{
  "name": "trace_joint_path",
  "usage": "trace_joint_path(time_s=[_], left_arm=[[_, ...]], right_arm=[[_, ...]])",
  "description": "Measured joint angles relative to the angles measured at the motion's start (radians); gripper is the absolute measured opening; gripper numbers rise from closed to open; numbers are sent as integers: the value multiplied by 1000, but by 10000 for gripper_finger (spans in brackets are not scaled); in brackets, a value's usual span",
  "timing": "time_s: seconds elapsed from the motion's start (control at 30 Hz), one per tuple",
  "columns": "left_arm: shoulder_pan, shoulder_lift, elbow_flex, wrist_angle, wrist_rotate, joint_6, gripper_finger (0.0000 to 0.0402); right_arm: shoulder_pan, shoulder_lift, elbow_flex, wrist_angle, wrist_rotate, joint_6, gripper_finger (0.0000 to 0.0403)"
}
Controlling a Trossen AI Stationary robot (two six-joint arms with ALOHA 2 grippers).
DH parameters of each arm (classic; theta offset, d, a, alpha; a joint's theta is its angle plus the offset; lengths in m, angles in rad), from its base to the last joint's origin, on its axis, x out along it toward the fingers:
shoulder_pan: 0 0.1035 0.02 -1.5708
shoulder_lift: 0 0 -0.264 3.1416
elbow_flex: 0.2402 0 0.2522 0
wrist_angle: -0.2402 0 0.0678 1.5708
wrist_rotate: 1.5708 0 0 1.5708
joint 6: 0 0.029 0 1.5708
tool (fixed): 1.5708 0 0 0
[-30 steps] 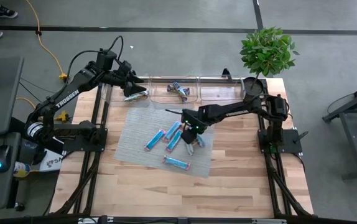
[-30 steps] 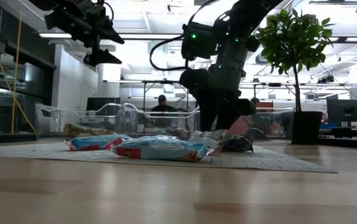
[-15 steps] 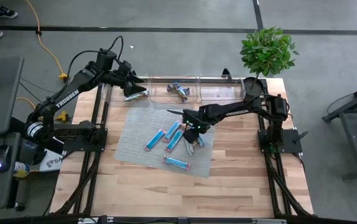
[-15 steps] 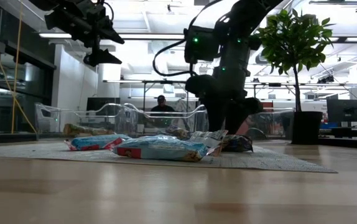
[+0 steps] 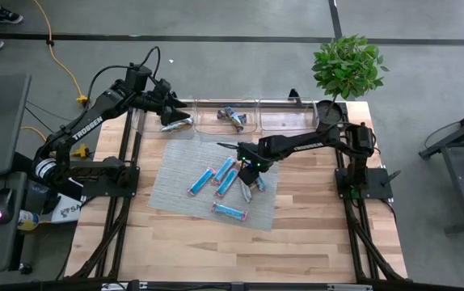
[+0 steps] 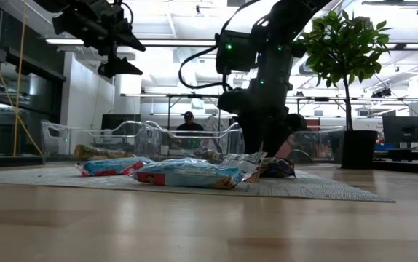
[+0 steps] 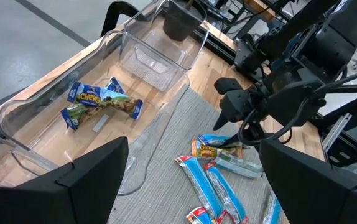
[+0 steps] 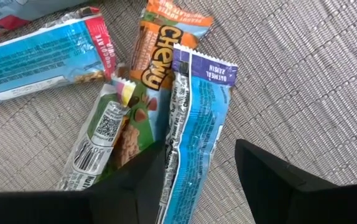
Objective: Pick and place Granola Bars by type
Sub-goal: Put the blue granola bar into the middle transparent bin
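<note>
We see right gripper low over mat, jaws wide astride light-blue bar, at 3 o'clock of Granola Bars cluster; likely lining up grasp. Left gripper parked over bins at 12 o'clock, fingers spread, empty

Grey concrete floor crossed by a dark strip. Leafy green potted plant at the light butcher-block table corner. Bright ceiling lights overhead.

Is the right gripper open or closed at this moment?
Open. In the right wrist view, the right gripper has its fingers apart, straddling a blue-wrapped granola bar lying on the grey mat.
</note>
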Motion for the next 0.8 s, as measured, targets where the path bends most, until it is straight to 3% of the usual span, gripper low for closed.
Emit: trace_joint_path(time_s=[0.23, 0.8], left_arm=[[0, 0, 0, 0, 0, 0, 357], [0, 0, 0, 0, -5, 0, 357]], right_arm=[[-11, -2, -15, -25, 28, 35, 181], [-19, -3, -65, 0, -52, 125, 179]])
